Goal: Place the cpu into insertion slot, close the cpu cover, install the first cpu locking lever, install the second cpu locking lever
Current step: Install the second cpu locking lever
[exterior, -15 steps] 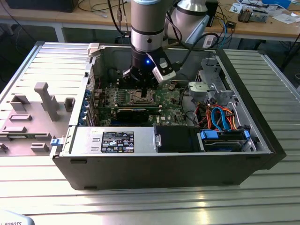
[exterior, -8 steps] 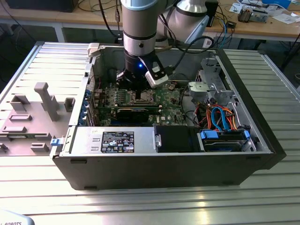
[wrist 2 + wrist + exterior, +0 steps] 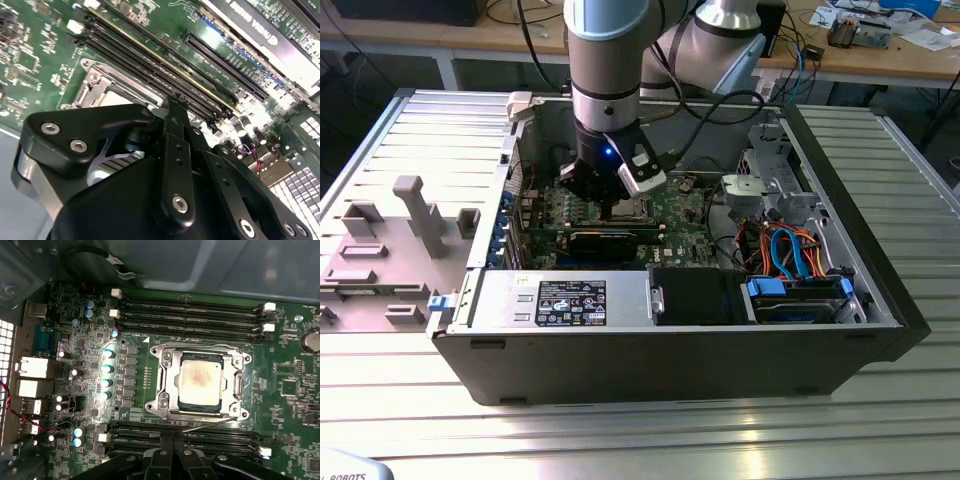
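In the first wrist view the pincer (image 3: 172, 452) hangs just beside the insertion slot (image 3: 200, 382), fingers together and empty; the cpu (image 3: 200, 381) sits inside under the lowered cpu cover (image 3: 167, 385).

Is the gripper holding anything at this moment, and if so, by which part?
Nothing is held. The gripper hangs empty just off the closed cpu cover, its fingers together; the cpu sits under that cover.

— Where does the cpu (image 3: 200, 380) sit?
— In the insertion slot (image 3: 169, 396), with the cpu cover (image 3: 235, 371) lying over its edges.
— And around it?
— Memory slots (image 3: 190, 315) run along two opposite sides; the gripper (image 3: 173, 440) hangs above one row.
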{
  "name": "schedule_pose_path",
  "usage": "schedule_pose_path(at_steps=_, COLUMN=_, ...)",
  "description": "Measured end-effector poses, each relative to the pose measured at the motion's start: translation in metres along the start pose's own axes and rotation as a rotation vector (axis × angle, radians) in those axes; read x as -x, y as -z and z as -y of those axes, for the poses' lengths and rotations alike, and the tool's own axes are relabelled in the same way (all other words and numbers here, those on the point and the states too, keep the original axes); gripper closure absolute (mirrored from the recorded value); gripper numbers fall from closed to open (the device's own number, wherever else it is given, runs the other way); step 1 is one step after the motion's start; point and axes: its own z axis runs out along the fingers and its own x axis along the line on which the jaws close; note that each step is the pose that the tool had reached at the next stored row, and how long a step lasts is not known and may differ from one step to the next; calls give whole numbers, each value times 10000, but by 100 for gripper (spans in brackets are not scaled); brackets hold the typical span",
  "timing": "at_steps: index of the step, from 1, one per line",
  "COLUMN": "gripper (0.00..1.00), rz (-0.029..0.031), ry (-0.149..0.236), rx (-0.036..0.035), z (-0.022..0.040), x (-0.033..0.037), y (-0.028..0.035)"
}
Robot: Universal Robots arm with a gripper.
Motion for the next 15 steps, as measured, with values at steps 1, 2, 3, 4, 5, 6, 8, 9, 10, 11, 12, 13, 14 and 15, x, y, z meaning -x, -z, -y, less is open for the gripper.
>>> schedule_pose_path(at_steps=1, gripper=89, rz=1, ry=-1, rx=4, z=0, x=-24, y=-26)
schedule_pose_path(at_steps=2, gripper=89, rz=1, ry=-1, rx=7, z=0, x=-40, y=-42)
schedule_pose_path(at_steps=3, gripper=89, rz=1, ry=-2, rx=8, z=0, x=-51, y=-54)
schedule_pose_path(at_steps=4, gripper=89, rz=0, ry=-2, rx=7, z=0, x=-64, y=-78)
schedule_pose_path(at_steps=5, gripper=89, rz=0, ry=-1, rx=7, z=1, x=-73, y=-104)
schedule_pose_path(at_steps=6, gripper=89, rz=1, ry=0, rx=9, z=3, x=-79, y=-125)
schedule_pose_path(at_steps=8, gripper=89, rz=0, ry=0, rx=11, z=3, x=-91, y=-148)
schedule_pose_path(at_steps=9, gripper=89, rz=1, ry=0, rx=13, z=3, x=-95, y=-157)
schedule_pose_path(at_steps=10, gripper=89, rz=1, ry=2, rx=16, z=2, x=-98, y=-170)
schedule_pose_path(at_steps=11, gripper=89, rz=1, ry=4, rx=17, z=0, x=-101, y=-183)
schedule_pose_path(at_steps=12, gripper=89, rz=0, ry=8, rx=17, z=-6, x=-103, y=-197)
schedule_pose_path(at_steps=13, gripper=89, rz=-1, ry=11, rx=17, z=-12, x=-102, y=-203)
schedule_pose_path(at_steps=14, gripper=89, rz=0, ry=25, rx=27, z=-36, x=-100, y=-213)
schedule_pose_path(at_steps=15, gripper=89, rz=0, ry=33, rx=31, z=-50, x=-99, y=-217)
